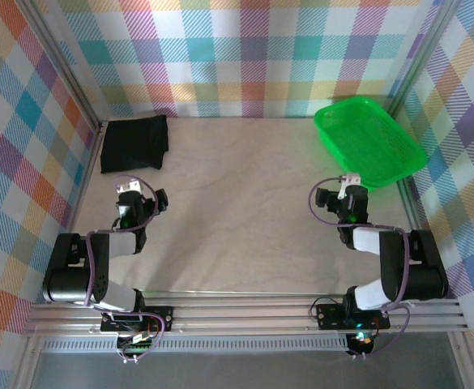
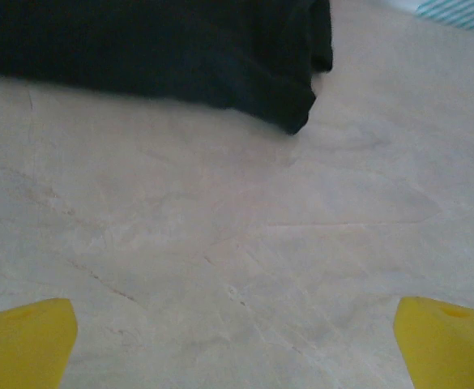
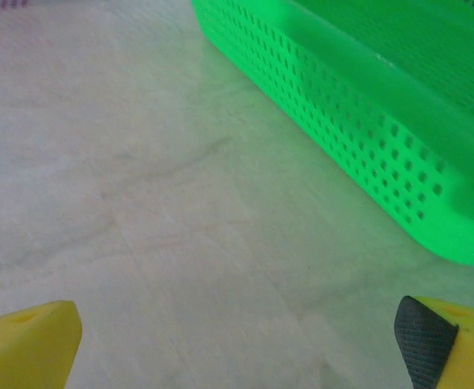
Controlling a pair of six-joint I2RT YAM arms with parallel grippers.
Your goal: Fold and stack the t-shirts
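**A:** Where are the t-shirts (image 1: 134,143) sitting?

**B:** In the far left corner of the table (image 1: 245,203), close to the plaid wall (image 1: 245,49). They make a black, roughly square folded pile. I cannot tell how many layers are in it.

**A:** And the green basket (image 1: 370,139)?

**B:** At the far right corner, set at an angle and well apart from the black cloth. From above, its inside shows just its own green mesh floor. The right wrist camera sees its perforated side wall (image 3: 366,121) resting on the tabletop.

**A:** What is the left gripper (image 1: 131,194) doing?

**B:** It points towards the pile and is near it but not touching. In the left wrist view its yellow fingertips (image 2: 26,340) stand wide apart at the bottom corners, holding nothing. The pile's near edge (image 2: 164,49) lies across the top of that view.

**A:** The right gripper (image 1: 348,185)?

**B:** It also stands spread, with nothing between its jaws, and one finger carries a dark pad (image 3: 421,344). It sits just short of the basket, with bare table under it.
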